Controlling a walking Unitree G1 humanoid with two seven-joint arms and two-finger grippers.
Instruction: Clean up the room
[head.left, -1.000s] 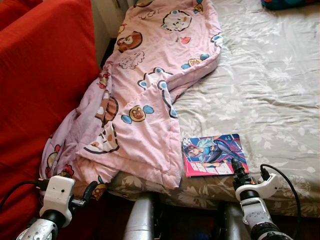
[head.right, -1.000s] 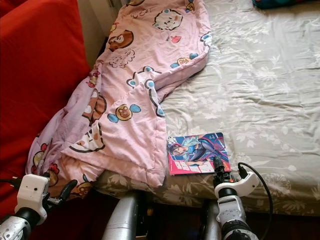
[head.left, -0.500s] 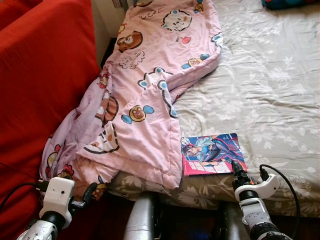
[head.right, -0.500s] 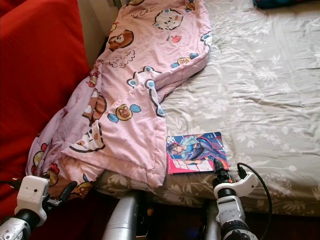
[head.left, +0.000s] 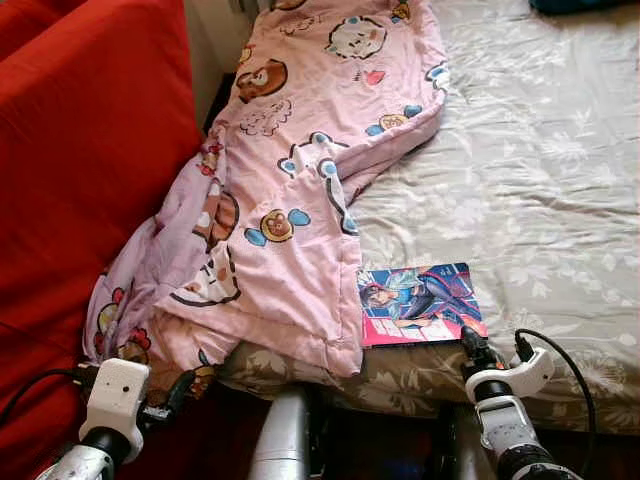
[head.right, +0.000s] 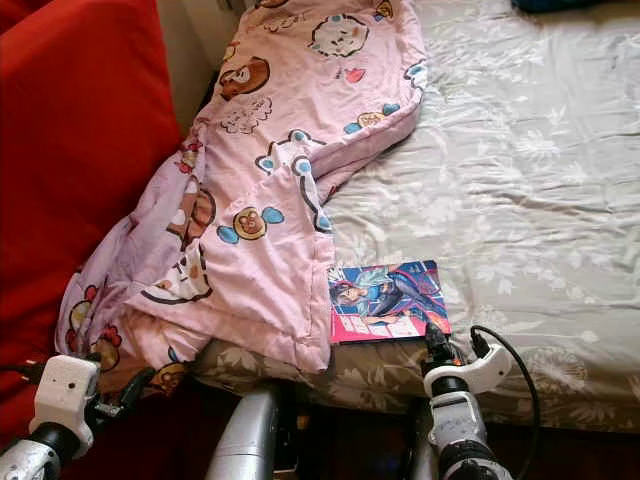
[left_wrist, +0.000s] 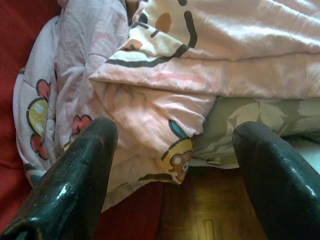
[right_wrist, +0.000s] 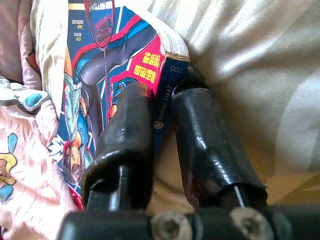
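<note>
Between the right tool's (right_wrist: 160, 125) closed fingers sits the magazine's (head.left: 420, 303) near corner.

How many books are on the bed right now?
1: the comic book lies near the bed's front edge beside the pink blanket, pinched by the right gripper. Others may hide under the blanket.

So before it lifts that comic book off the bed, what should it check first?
1. Right claw closed on the comic book: ok, fingers pinch its near corner.
2. Grip deep enough: cannot tell, only the corner is pinched.
3. Book free of the pink blanket: not ok, the blanket's edge touches the book's left side.
4. Book lies flat on the bed sheet: ok.
5. Left claw out of the way: ok, open, raised by the blanket's hanging corner.
</note>
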